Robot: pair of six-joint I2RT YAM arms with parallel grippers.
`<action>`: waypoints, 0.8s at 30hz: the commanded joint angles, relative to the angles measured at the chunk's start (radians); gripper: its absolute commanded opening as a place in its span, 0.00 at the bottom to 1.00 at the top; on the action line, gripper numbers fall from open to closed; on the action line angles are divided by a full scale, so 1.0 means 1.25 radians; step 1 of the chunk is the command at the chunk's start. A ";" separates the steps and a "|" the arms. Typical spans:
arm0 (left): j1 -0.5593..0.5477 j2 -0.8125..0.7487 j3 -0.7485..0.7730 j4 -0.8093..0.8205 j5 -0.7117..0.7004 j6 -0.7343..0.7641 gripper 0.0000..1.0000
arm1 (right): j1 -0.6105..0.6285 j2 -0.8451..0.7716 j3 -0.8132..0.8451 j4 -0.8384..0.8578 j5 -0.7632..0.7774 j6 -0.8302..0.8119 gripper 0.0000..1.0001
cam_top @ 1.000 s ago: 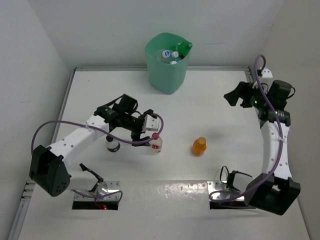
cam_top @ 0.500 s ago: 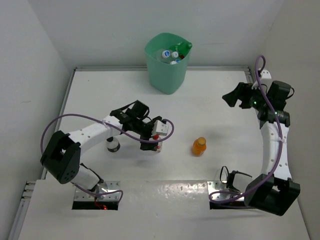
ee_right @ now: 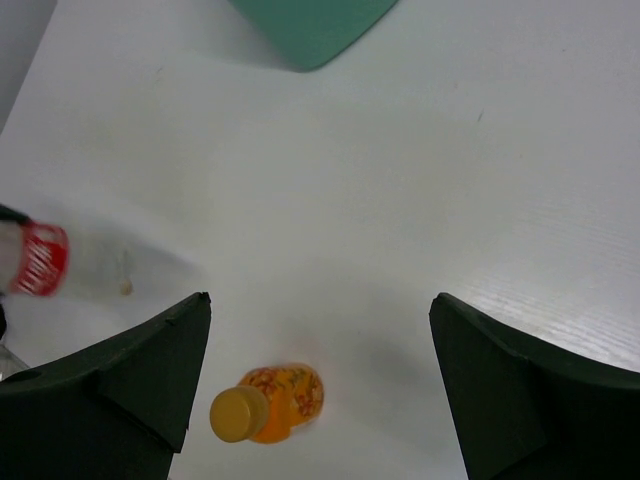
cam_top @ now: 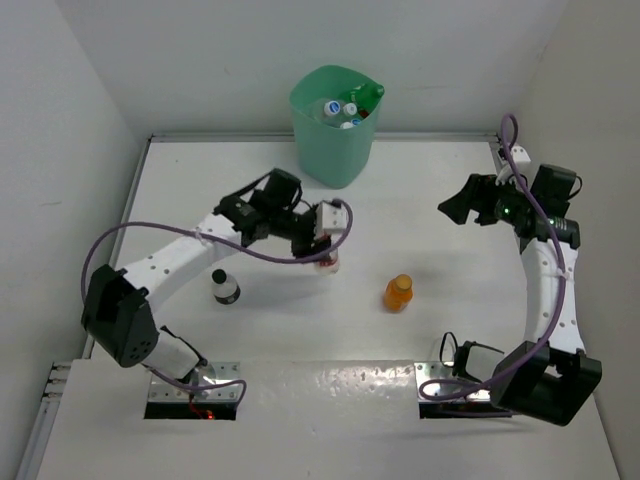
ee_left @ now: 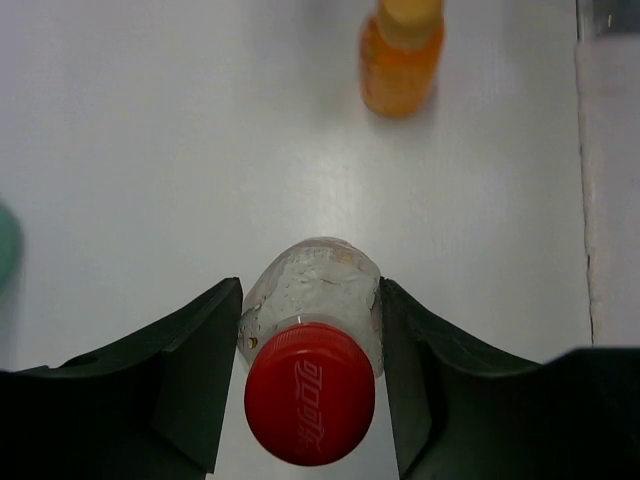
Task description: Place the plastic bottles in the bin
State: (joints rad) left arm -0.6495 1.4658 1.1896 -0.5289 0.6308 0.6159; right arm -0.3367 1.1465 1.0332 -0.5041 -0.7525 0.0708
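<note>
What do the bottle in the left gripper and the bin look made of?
The red-capped bottle: thin clear plastic, judging by its see-through, crinkled wall; its cap looks like matte red moulded plastic. The bin: probably smooth mint-green plastic, evenly coloured, thin-walled.

Inventory of what lies before me:
1. White table [cam_top: 450,190], matte, with a glossy patch along its near edge.
2. Two bright metal plates, one at the table's near-left [cam_top: 225,368], one at its near-right [cam_top: 428,372].
3. Thin grey rail [cam_top: 430,136] along the table's far edge.
4. Pale walls rising from the table's far [cam_top: 200,60], left [cam_top: 50,150] and right [cam_top: 600,80] sides.
</note>
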 commanded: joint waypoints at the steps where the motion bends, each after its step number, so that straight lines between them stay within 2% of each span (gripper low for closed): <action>1: 0.040 -0.067 0.213 0.048 0.022 -0.132 0.29 | 0.010 0.003 -0.010 0.013 -0.026 -0.022 0.89; 4: 0.101 -0.042 0.339 0.120 0.018 -0.297 0.29 | 0.018 -0.002 -0.031 0.036 -0.023 -0.028 0.89; 6: 0.143 -0.034 0.365 0.253 -0.011 -0.426 0.29 | 0.030 0.006 -0.045 0.035 -0.024 -0.041 0.90; 9: 0.175 0.032 0.449 0.368 -0.120 -0.502 0.29 | 0.037 -0.004 -0.053 0.031 -0.040 -0.081 0.90; 13: 0.215 0.201 0.650 0.427 -0.220 -0.514 0.32 | 0.040 -0.002 -0.057 0.016 -0.094 -0.119 0.92; 16: 0.236 0.323 0.705 0.520 -0.280 -0.514 0.33 | 0.046 -0.009 -0.077 0.018 -0.124 -0.142 0.92; 18: 0.247 0.389 0.786 0.559 -0.280 -0.505 0.34 | 0.050 -0.021 -0.095 0.019 -0.128 -0.150 0.92; 21: 0.257 0.557 0.932 0.574 -0.304 -0.486 0.37 | 0.061 -0.036 -0.114 -0.003 -0.133 -0.186 0.92; 23: 0.257 0.588 0.936 0.608 -0.336 -0.439 0.38 | 0.070 -0.048 -0.120 -0.021 -0.132 -0.204 0.92; 24: 0.247 0.599 0.917 0.681 -0.362 -0.416 0.38 | 0.077 -0.054 -0.127 -0.046 -0.131 -0.237 0.92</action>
State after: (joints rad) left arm -0.3378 2.1971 2.2986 0.1352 0.2668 0.0311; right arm -0.2623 1.1202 0.8822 -0.5289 -0.8734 -0.1215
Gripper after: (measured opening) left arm 0.594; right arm 0.916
